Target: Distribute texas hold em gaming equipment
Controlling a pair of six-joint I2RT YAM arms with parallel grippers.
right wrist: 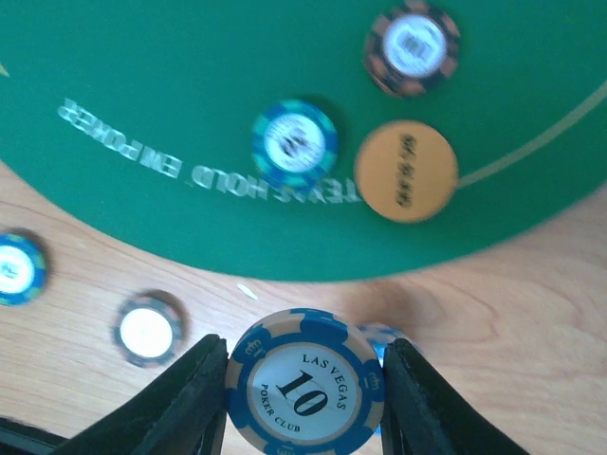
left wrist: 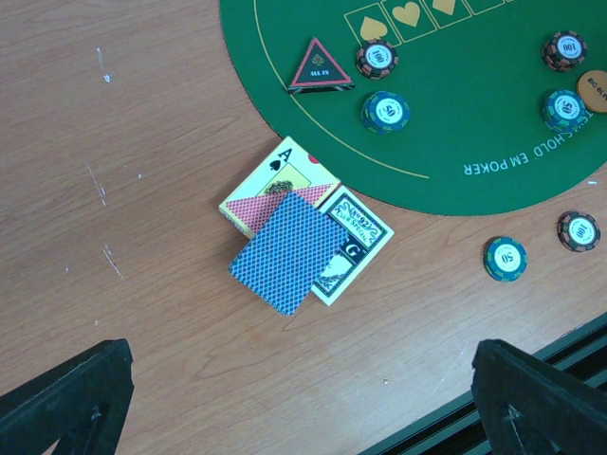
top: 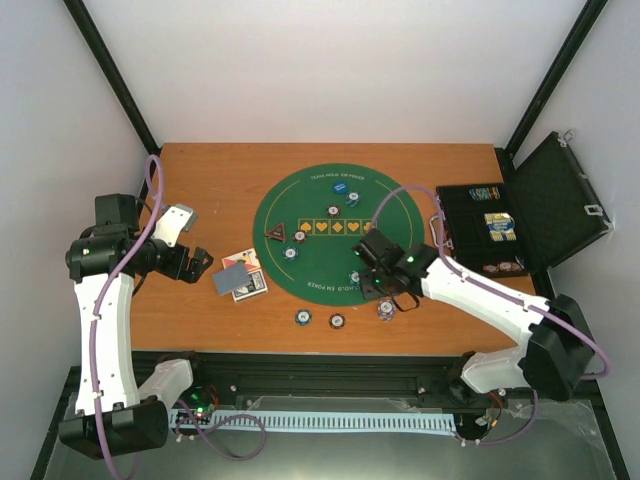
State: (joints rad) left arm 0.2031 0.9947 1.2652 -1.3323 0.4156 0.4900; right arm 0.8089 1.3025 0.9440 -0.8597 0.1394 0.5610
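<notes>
My right gripper (right wrist: 305, 389) is shut on a blue-and-cream "10" poker chip (right wrist: 305, 384), held well above the wood near the green mat (right wrist: 190, 76). A second blue chip (right wrist: 384, 336) lies behind it. An orange disc (right wrist: 406, 171) and two chips (right wrist: 295, 144) lie on the mat. My left gripper (left wrist: 303, 408) is open and empty, above bare wood near a blue-backed card (left wrist: 289, 251) that rests on two card boxes (left wrist: 275, 185). The red-black triangular marker (left wrist: 320, 66) sits on the mat's left side.
The open black case (top: 500, 225) stands at the right with chips and cards inside. Loose chips (top: 303, 318) (top: 337, 321) lie on the wood in front of the mat (top: 330, 160). The table's front edge and a black rail are well behind both grippers.
</notes>
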